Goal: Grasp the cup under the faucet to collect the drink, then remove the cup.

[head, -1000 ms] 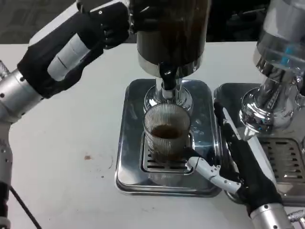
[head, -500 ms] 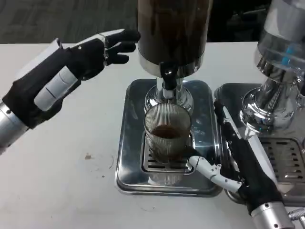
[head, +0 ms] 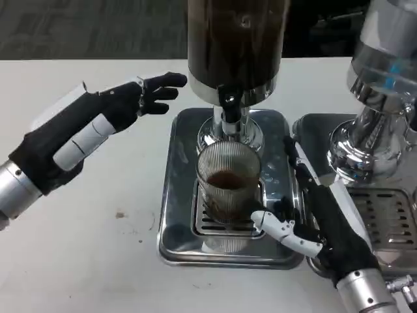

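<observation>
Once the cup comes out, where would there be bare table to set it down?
The widest bare patch is the white table left of the tray, in front of the left hand. It is crowded to the right: the right hand lies beside the cup, with the second dispenser just beyond.

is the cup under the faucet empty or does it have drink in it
Partly filled: dark liquid sits low inside the upright ribbed cup.

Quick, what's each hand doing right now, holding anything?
Left hand: open, fingers spread, holding nothing.
Right hand: beside the cup; whether it grips cannot be told.
</observation>
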Action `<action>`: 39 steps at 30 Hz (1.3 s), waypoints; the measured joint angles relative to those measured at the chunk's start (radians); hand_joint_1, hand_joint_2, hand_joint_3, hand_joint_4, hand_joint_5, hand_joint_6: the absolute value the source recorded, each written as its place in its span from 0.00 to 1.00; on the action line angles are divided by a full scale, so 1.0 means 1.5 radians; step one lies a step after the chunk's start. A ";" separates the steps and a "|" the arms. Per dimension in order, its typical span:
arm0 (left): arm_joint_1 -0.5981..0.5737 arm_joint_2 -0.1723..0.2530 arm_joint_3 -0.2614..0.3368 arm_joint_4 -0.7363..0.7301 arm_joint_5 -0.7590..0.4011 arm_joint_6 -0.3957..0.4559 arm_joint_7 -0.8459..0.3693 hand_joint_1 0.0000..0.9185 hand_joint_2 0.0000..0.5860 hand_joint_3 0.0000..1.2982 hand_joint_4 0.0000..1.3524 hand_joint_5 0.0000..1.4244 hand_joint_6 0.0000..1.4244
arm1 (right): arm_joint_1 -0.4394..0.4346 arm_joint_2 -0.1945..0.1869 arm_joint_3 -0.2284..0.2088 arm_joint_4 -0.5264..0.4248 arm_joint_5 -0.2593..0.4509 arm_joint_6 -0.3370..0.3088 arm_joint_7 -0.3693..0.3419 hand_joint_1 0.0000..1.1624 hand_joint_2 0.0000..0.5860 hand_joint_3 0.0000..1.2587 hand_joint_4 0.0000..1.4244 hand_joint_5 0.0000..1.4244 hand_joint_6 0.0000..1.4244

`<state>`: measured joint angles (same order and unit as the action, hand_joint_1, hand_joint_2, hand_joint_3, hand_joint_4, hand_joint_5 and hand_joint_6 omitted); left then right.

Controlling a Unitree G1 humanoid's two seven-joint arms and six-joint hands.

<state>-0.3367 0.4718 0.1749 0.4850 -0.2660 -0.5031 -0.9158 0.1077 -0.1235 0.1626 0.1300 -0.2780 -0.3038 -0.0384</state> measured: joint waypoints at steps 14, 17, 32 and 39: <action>0.011 0.002 -0.001 0.031 0.010 -0.010 0.011 0.00 0.21 0.18 0.07 0.08 0.11 | -0.044 0.002 0.002 0.040 0.000 0.000 0.000 0.53 0.36 0.00 0.00 0.00 0.00; 0.012 0.003 -0.001 0.039 0.024 -0.011 0.013 0.00 0.21 0.18 0.07 0.08 0.11 | -0.049 0.003 0.003 0.047 0.000 -0.001 0.000 0.53 0.36 0.00 0.00 0.00 0.00; 0.021 0.003 -0.005 0.064 0.030 -0.011 0.020 0.00 0.21 0.19 0.08 0.09 0.12 | -0.080 0.009 0.007 0.086 0.006 -0.018 0.006 0.53 0.36 0.00 0.00 0.00 0.00; 0.033 0.003 -0.006 0.066 0.031 -0.011 0.028 0.00 0.23 0.20 0.09 0.09 0.12 | -0.093 0.012 0.007 0.108 0.020 -0.042 0.015 0.53 0.36 0.00 0.00 0.00 0.00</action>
<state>-0.2878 0.4766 0.1654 0.5847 -0.2200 -0.5200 -0.8732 -0.0319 -0.1059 0.1727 0.2924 -0.2479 -0.3664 -0.0165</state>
